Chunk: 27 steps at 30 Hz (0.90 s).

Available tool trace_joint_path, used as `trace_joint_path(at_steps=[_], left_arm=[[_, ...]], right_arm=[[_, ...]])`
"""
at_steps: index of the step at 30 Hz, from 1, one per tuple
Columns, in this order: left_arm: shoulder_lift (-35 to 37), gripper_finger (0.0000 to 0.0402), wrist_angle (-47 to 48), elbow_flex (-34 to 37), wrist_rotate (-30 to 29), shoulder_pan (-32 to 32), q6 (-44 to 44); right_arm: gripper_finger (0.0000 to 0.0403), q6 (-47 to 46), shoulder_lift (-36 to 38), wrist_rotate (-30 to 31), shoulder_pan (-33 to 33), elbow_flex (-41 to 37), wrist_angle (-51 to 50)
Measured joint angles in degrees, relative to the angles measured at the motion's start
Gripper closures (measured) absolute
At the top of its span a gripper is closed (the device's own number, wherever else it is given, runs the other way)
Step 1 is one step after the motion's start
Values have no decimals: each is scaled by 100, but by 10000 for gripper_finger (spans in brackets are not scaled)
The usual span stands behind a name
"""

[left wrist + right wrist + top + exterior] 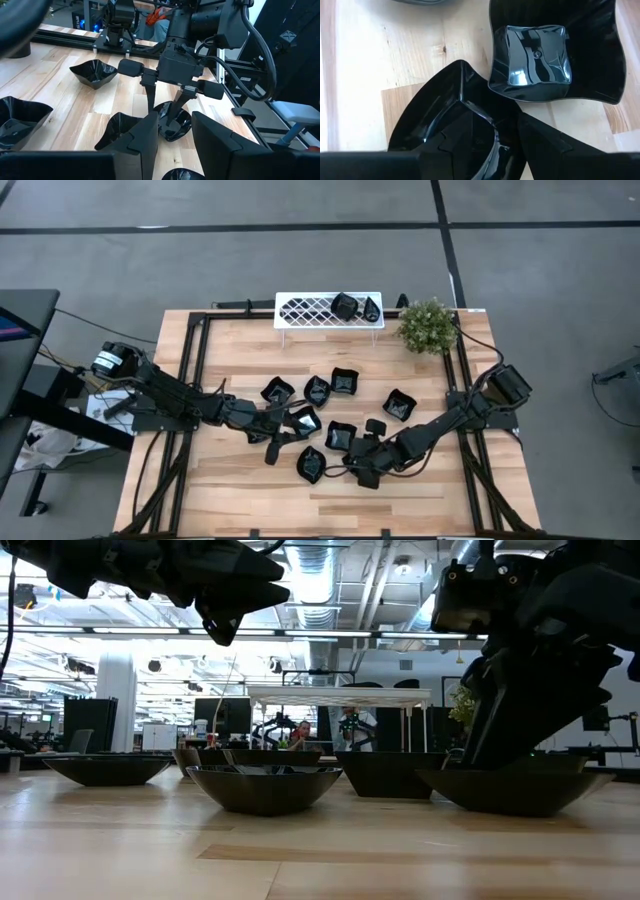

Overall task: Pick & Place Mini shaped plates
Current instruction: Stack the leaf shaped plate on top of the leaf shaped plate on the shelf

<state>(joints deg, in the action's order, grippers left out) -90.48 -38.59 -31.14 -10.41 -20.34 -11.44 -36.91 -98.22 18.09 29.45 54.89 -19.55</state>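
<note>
the right gripper (362,467) stood directly over a pointed, leaf-shaped mini plate (455,132) near the table's front, its parted fingers (150,95) straddling the rim with nothing yet lifted, while the left gripper (285,437), also parted and empty, waited just beside.

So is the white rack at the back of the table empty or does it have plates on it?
Not empty. The white rack holds two black plates at its end nearest the potted plant.
</note>
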Motion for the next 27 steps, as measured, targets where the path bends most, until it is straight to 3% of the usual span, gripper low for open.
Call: trace_joint_path(at_steps=[14,27], left_arm=[[0,279,-2,0,0,2,0],[0,279,0,0,2,1,0]], right_arm=[[249,146,553,346,55,-4,-241],[249,404,523,458,66,-261,-539]])
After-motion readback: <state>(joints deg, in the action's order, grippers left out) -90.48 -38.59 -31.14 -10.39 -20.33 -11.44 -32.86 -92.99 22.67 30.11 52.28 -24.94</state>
